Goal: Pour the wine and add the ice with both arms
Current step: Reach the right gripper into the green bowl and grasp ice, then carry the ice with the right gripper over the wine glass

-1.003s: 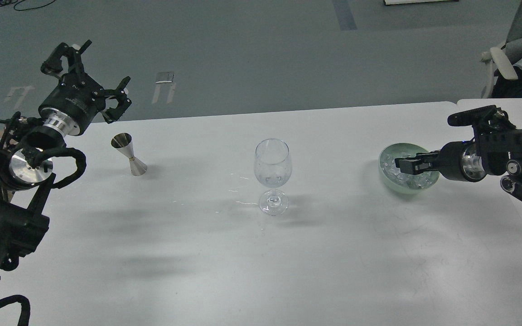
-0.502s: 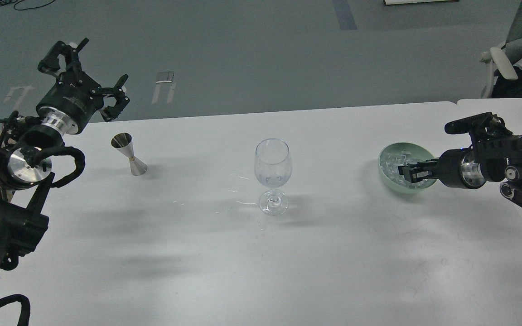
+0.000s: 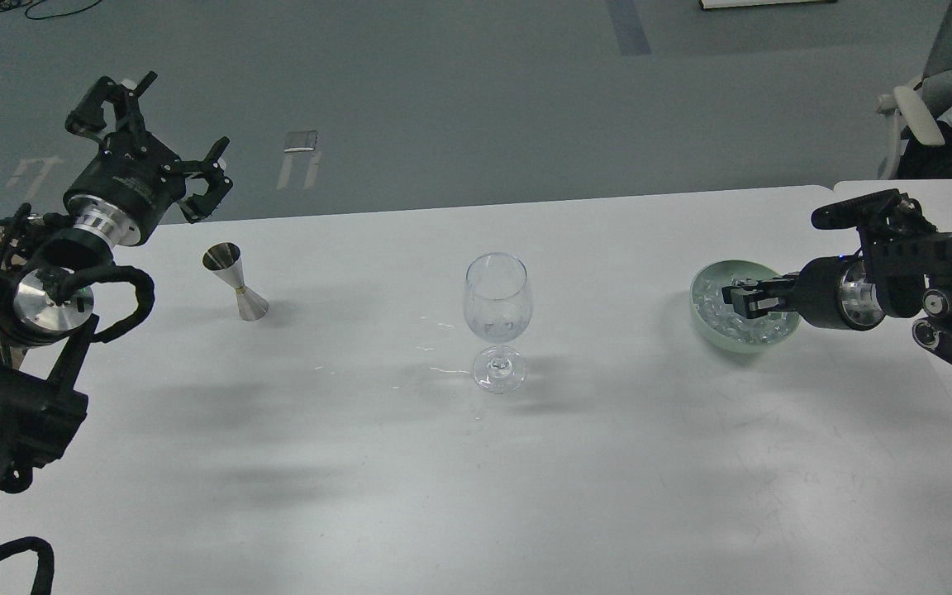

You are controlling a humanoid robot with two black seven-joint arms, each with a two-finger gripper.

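Note:
A clear wine glass (image 3: 497,318) stands upright at the table's middle, with a little colourless wine (image 3: 496,331) at the bottom of its bowl. A pale green bowl (image 3: 703,285) at the right holds a heap of ice (image 3: 717,311). My right gripper (image 3: 739,296) slants down over the bowl, its tips just above the ice. Its dark fingers look close together, and I cannot tell whether they hold a cube. My left gripper (image 3: 158,132) is open and empty, raised beyond the table's far left edge, above and left of a steel jigger (image 3: 236,281).
Small spilled drops (image 3: 435,347) lie on the white table (image 3: 360,463) left of the glass's foot. A second table (image 3: 856,188) adjoins at the far right, with a chair (image 3: 930,91) and a seated person behind it.
My right gripper dipped down into the bowl of ice, then rose again to just above it. My left gripper drifted slightly left and stayed open.

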